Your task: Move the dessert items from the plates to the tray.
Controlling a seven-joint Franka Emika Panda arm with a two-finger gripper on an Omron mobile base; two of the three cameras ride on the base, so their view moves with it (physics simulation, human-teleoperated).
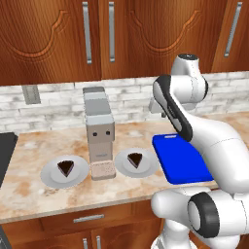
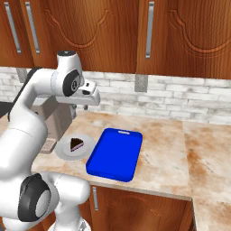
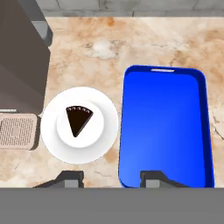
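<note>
Now, notes by item:
Bench: mottled tan marble-look bench [image 1: 39,146] under dark wooden wall cabinets [image 1: 53,39], with a pale brick backsplash behind.
Tray: flat bright blue rectangular tray [image 3: 164,127] with rounded corners and a low rim, lying on the bench at the right end of the row; nothing rests on it.
Right plate: round shallow grey-white plate [image 3: 97,144], just beside the tray's left edge with a thin strip of bench between them in the hand view.
Right slice: small dark brown wedge of cake [image 3: 78,119] with reddish-brown side, flat near the middle of that plate, its point toward the front of the bench.
Appliance: tall grey boxy machine [image 1: 98,127] with a beige grille base [image 1: 102,170], standing between the two plates.
Left plate: second grey-white plate of the same size [image 1: 48,176], left of the appliance, well apart from the tray.
Left slice: second dark cake wedge [image 1: 65,167], sitting on the left plate.
Arm: white with dark joints, raised above the bench over the seam between the right plate and the tray.
Gripper: two dark fingertips [image 3: 112,178] at the bottom of the hand view, hanging clear above the plate edge and tray corner; fingers spread well apart, pinching nothing.
</note>
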